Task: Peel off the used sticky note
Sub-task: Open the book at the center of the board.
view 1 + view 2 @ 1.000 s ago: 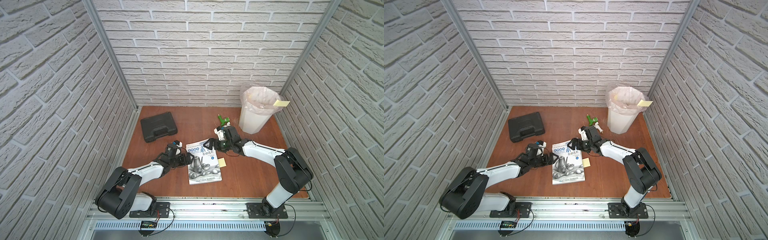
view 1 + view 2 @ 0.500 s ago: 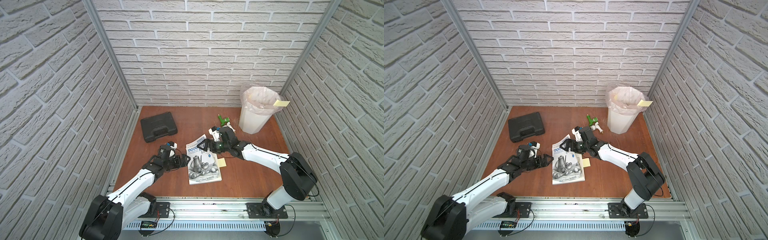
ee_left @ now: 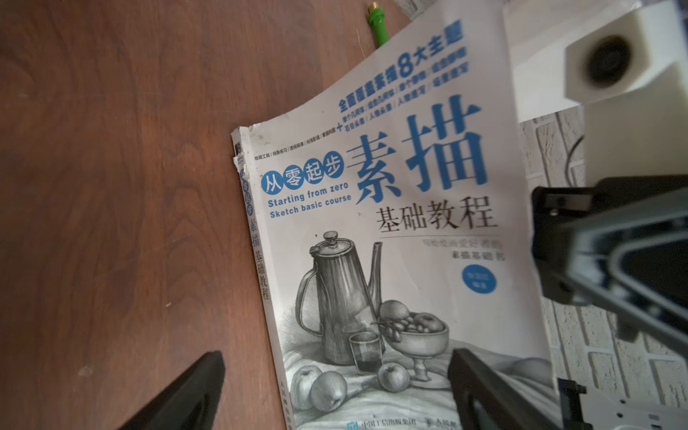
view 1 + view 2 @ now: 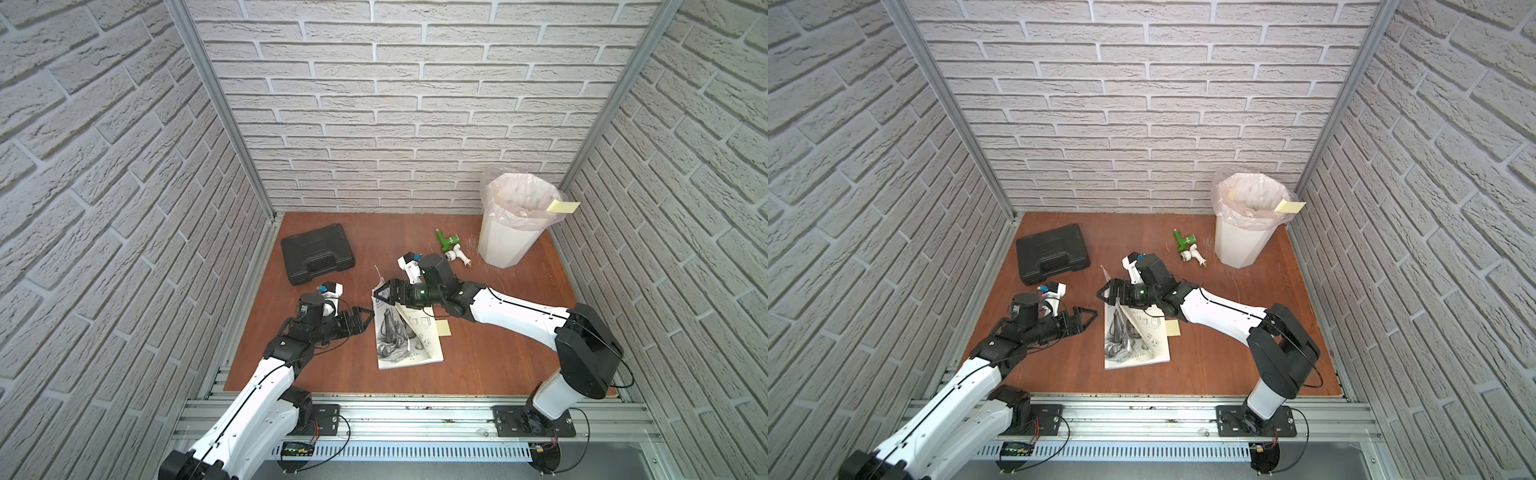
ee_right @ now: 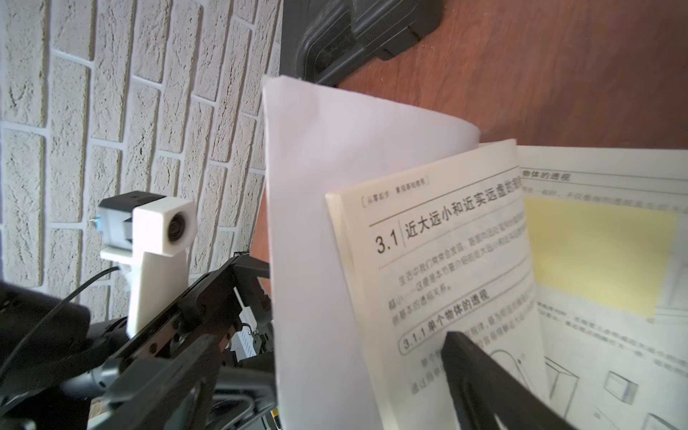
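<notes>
The left gripper [image 4: 360, 321] hangs low with its jaws spread fully and nothing between them. Just ahead of its fingertips lies the spine edge of the sketch book [image 4: 405, 345], which it looks poised to pin flat, though it is apart from it for now; in the left wrist view the cover [image 3: 391, 260] curls upward in front of it. Across the book from that gripper, close beside the right gripper's wrist, the sticky note [image 4: 442, 327] pokes past the page edge, pasted to an inside page; the right wrist view shows another yellow note [image 5: 595, 257] just beyond the lifted sheaf. The right gripper [image 4: 384, 293] is likewise wide open and clamps nothing; the cover and front pages stand between its fingers, one finger [image 5: 484, 383] leaning on them, seemingly to prop the book open so the note lies exposed. Behind that wrist sit a green fitting [image 4: 446, 240] and, further off, a lined bin [image 4: 498, 249] with another note [image 4: 563, 205] on its rim, likely where this one belongs; a black case [image 4: 316, 253] lies beyond the left gripper.
</notes>
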You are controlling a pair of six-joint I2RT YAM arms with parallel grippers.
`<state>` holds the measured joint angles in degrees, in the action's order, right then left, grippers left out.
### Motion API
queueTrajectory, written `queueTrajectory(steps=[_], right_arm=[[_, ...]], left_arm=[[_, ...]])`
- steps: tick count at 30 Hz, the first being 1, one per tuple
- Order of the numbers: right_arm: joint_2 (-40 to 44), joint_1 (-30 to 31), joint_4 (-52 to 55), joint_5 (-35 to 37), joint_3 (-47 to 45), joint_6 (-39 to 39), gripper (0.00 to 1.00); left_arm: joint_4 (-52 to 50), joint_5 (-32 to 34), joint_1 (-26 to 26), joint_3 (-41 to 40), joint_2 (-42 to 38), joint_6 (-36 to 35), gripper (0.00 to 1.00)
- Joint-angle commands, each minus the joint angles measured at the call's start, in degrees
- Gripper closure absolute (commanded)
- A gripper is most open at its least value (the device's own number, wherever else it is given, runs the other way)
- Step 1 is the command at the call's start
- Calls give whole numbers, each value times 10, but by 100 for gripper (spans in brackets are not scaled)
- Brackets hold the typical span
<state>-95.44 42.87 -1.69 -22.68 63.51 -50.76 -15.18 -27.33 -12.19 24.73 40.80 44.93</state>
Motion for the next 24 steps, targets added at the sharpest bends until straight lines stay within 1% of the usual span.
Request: queueTrajectory(steps=[1,3,5,9,14,17,24], right_arm=[[-26,15,-47,-21,22,-30,3],[-41,20,-62,-26,33,-45,3],[-57,25,-76,-30,44,-60,3],[-98,32,-105,-41,66,-89,3],[-154,35,-139,-56,99,-119,3],[-190,37,-150,-60,123,-127,3],[-279,39,-164,-87,204,-143,3]], left_arm=[[-75,39,3,46,-71,8,2],[-134,79,5,77,-107,7,2],[-177,103,9,104,-130,3,2],[-228,111,15,145,-141,-9,2],[-268,141,16,170,-167,-19,2],[-276,135,17,182,-176,-25,2],[-251,70,17,187,-184,-38,2]])
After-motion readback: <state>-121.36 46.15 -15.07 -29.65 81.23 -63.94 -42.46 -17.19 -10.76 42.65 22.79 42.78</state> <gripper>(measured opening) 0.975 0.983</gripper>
